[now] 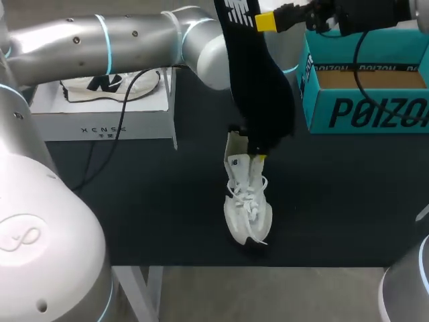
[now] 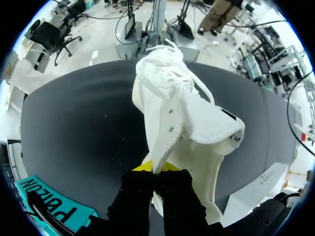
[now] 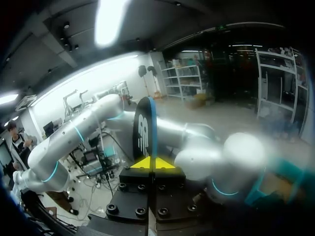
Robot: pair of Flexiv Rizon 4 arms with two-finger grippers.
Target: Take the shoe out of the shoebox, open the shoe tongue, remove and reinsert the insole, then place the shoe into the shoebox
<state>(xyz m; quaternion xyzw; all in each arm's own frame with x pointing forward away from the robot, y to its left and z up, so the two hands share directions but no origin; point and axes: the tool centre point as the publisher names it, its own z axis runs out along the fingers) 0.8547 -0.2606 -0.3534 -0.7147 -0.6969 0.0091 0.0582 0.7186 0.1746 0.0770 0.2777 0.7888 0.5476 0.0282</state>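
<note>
Two shoes are in sight. One white lace-up sneaker (image 1: 247, 204) stands on the black counter (image 1: 147, 194) near its front edge, with its toe toward that edge. A second pale shoe (image 1: 110, 84) lies on a white cardboard box (image 1: 100, 124) at the left. There are two boxes, the other being an open teal cardboard shoebox (image 1: 375, 111) at the right, well apart from the sneaker. There is one long black insole (image 1: 244, 60), raised high above the counter.

The left end effector (image 1: 258, 155) is at the sneaker's heel end. The left wrist view best shows its grip: the fingers of the left end effector (image 2: 155, 169) are nearly together, pinching the edge of the sneaker's (image 2: 172, 108) opening. That view also shows a corner of the teal shoebox (image 2: 47, 201).

The right end effector (image 1: 266, 21) sits at the top of the head view. In the right wrist view its yellow tips (image 3: 152, 163) are closed on the insole's (image 3: 145, 132) end, and a blue rim shows along the insole's edge.
</note>
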